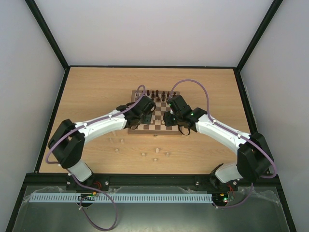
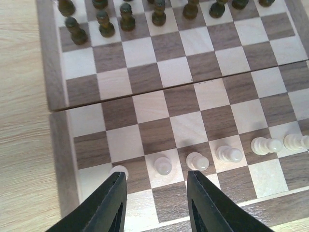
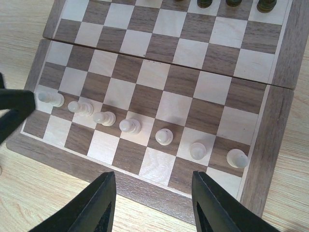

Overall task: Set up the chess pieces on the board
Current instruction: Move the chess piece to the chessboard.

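The board (image 1: pixel 155 126) lies mid-table with both arms over it. In the left wrist view my left gripper (image 2: pixel 157 195) stands open above the board's (image 2: pixel 59 145) near-left corner, nothing between its fingers. A row of pale chess pieces (image 2: pixel 163 165) stands just ahead of it; the leftmost one (image 2: pixel 119 170) is partly hidden by the left finger (image 2: pixel 113 203). In the right wrist view my right gripper (image 3: pixel 152 198) is open and empty over the board's near border (image 3: pixel 145 191). Several pale pawns (image 3: pixel 164 137) stand in one row on the second rank.
Dark pieces (image 2: pixel 127 17) fill the board's far ranks. Several loose pale pieces (image 1: pixel 143 154) lie on the wooden table (image 1: pixel 96 92) in front of the board. A finger of the left gripper (image 3: pixel 12 111) shows at the left edge of the right wrist view.
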Robot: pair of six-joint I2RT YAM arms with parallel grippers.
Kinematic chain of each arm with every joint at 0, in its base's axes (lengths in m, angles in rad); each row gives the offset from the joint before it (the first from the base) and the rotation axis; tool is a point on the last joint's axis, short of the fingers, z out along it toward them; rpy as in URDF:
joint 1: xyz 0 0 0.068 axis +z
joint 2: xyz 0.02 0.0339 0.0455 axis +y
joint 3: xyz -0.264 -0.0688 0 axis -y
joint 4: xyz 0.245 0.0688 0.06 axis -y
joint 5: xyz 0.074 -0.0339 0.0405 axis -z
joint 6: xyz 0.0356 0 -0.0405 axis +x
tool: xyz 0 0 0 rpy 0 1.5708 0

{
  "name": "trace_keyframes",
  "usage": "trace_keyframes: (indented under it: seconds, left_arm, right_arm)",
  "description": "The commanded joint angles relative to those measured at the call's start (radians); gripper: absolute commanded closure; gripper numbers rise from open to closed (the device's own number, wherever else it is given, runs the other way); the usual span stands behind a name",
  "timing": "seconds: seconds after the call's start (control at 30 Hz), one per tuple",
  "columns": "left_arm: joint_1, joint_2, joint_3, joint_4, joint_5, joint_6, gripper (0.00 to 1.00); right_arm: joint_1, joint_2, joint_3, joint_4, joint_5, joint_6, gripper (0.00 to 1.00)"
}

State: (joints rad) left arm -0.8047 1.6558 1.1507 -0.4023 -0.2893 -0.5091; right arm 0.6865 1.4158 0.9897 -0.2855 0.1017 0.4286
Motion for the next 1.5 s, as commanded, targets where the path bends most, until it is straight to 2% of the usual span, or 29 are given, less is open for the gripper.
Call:
trace_keyframes:
  seconds: [0.0,0.13,0.27,0.77,1.2,1.47]
  left_arm:
    - [0.012,-0.050,-0.033,-0.056,-0.061,-0.014,0.64]
    - [0.036,-0.049,-0.065,-0.053,-0.064,-0.021,0.72]
    - [0.050,-0.033,-0.088,-0.041,-0.068,-0.027,0.76]
    - [0.078,0.075,-0.074,0.055,-0.011,0.008,0.76]
    - [0.082,0.075,-0.087,0.072,0.007,0.009,0.76]
    - [0.082,0.094,-0.086,0.086,0.025,0.006,0.81]
  right_arm:
    - [-0.005,-0.001,-0.011,-0.007,-0.009,-0.010,0.56]
    - [-0.005,-0.002,-0.012,-0.007,-0.008,-0.008,0.56]
    - [-0.005,0.000,-0.012,-0.007,-0.006,-0.008,0.56]
    - [-0.006,0.005,-0.011,-0.006,-0.006,-0.010,0.56]
    - [-0.005,0.010,-0.013,-0.004,-0.011,-0.010,0.56]
    - [-0.005,0.008,-0.015,-0.003,-0.010,-0.010,0.56]
